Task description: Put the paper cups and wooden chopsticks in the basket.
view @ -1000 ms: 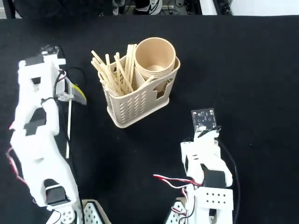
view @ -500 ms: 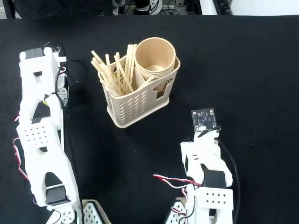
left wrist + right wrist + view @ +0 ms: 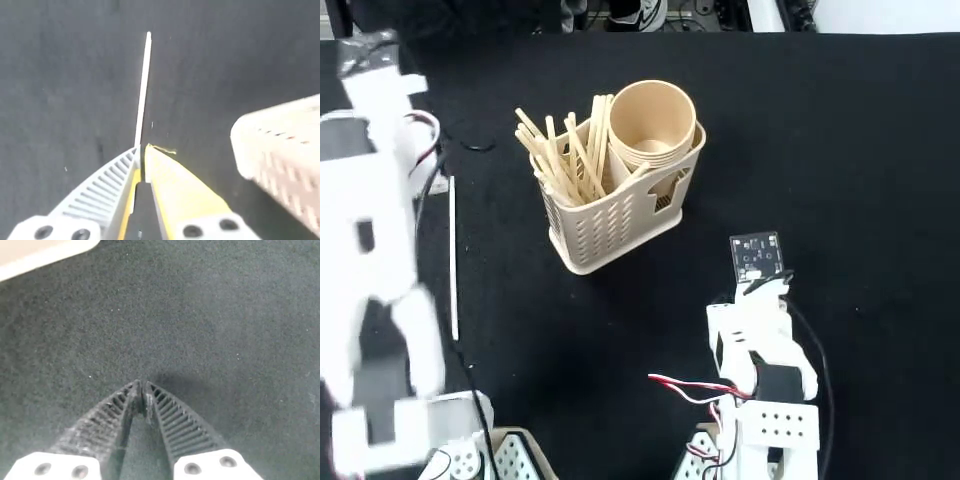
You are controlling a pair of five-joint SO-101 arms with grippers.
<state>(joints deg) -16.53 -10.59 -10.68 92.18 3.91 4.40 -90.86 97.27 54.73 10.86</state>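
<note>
A beige slotted basket (image 3: 610, 215) stands at the table's middle with stacked paper cups (image 3: 652, 120) and several wooden chopsticks (image 3: 560, 155) in it. One more chopstick (image 3: 451, 260) stretches along the left side of the table. My left gripper (image 3: 142, 147) is nearly shut, empty, above that chopstick (image 3: 143, 90), which passes beneath its left finger. The basket's wall (image 3: 280, 150) stands close beside it. The left arm (image 3: 370, 200) is blurred at the left edge. My right gripper (image 3: 143, 390) is shut on nothing, low over the black cloth. The right arm (image 3: 760, 350) is folded at the front.
Black cloth covers the whole table (image 3: 840, 150). Open cloth lies to the right of the basket and behind it. A pale strip (image 3: 45, 252) crosses one corner of the right wrist view. Red wires (image 3: 685, 390) trail by the right arm's base.
The left arm has swung up and towards the far left corner, now blurred. The chopstick on the cloth has shifted a little leftward. The right arm has kept still.
</note>
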